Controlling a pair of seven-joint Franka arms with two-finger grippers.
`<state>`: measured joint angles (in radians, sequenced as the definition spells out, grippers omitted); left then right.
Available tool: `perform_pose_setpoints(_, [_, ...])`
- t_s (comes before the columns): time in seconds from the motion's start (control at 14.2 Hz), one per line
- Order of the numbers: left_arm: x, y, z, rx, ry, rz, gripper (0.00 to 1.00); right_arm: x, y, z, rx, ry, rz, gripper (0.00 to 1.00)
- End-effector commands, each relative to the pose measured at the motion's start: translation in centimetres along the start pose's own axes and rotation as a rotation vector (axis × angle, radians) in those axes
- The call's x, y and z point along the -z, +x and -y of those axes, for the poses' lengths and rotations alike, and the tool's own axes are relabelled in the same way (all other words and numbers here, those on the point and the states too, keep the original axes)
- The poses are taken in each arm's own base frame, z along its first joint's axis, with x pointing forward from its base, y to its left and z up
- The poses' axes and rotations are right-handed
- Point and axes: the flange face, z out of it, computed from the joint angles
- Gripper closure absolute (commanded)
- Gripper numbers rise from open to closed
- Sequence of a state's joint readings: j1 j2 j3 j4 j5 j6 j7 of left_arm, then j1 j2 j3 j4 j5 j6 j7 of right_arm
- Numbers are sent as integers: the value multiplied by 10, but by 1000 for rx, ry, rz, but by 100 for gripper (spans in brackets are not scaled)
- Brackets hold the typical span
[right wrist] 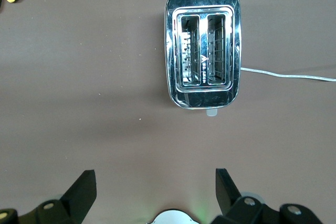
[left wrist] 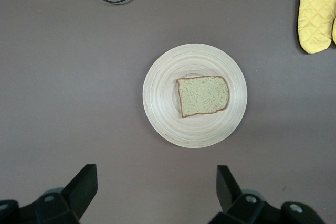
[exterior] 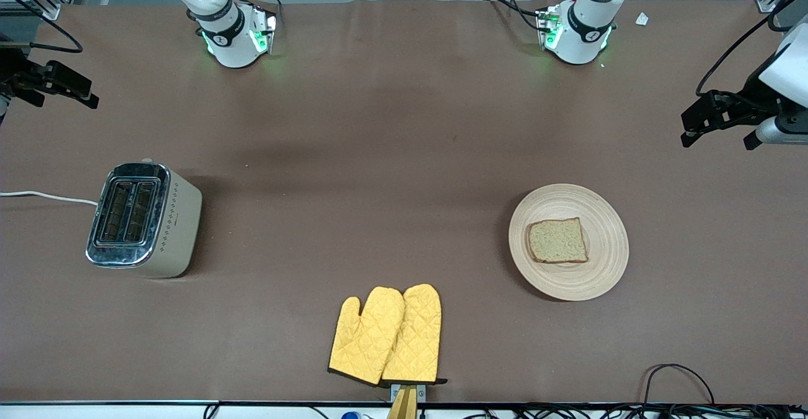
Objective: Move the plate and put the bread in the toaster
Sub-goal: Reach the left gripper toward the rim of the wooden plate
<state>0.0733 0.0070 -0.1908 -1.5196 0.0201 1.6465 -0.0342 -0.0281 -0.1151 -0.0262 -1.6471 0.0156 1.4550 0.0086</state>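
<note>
Beige grooved wooden plate [exterior: 568,242] carries the brown bread slice [exterior: 558,240], untouched; both end effectors, left [exterior: 719,122] and right [exterior: 60,88], hang spread, so the left should descend to the plate first.

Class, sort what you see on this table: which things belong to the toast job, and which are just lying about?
Belong to the job:
plate
bread, lying on the plate
toaster, slots empty

Just lying about:
yellow oven mitts

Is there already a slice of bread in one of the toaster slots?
No, both slots of the toaster are empty, and the bread lies on the plate.
</note>
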Motion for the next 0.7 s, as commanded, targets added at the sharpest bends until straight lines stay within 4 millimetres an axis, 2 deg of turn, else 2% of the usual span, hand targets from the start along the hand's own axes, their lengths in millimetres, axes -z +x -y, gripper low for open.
perform_pose_setpoints(0.0, [6, 1, -4, -5, 23, 0, 0, -1, -6, 0, -14, -3, 4, 0])
perform_pose_setpoints(0.07, [8, 2, -8, -11, 19, -3, 0, -1, -6, 0, -14, -3, 3, 0])
perform_pose_setpoints(0.28, [2, 3, -3, -6, 20, 8, 0, -1, -6, -1, -16, -2, 3, 0])
perform_pose_setpoints(0.49, [-35, 16, 6, -10, 13, 72, 0, -1, -6, -1, -16, -2, 3, 0])
perform_pose_setpoints(0.56, [-45, 20, 19, -4, 7, 87, 0, -1, -6, -2, -17, -1, 4, 0])
perform_pose_setpoints(0.63, [-67, 28, 46, 27, -29, 121, 0, -1, -6, -2, -17, -1, 3, 0])
